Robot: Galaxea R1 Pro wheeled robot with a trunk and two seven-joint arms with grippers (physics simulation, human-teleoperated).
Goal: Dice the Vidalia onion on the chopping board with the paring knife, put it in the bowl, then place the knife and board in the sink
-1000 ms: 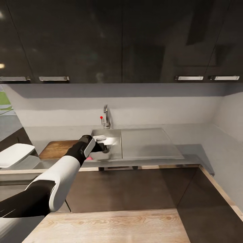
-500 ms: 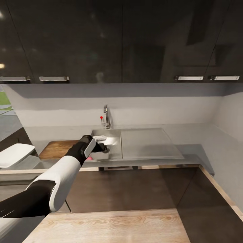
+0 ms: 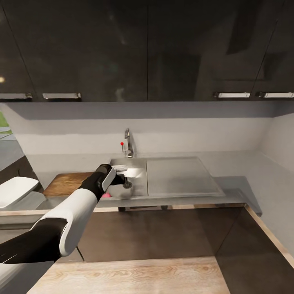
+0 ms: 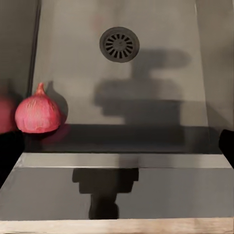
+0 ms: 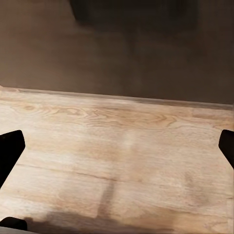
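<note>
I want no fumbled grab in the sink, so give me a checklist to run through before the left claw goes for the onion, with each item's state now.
1. Onion located: ok, it sits on the sink floor by a side wall, away from the drain.
2. Left claw over the basin: ok.
3. Left claw open and empty: ok, finger edges wide apart at the left wrist view's sides.
4. Claw lined up with the onion: not ok, the onion lies well off centre in the left wrist view.
5. Chopping board ready beside the sink: ok.
6. Paring knife position: cannot tell.
</note>
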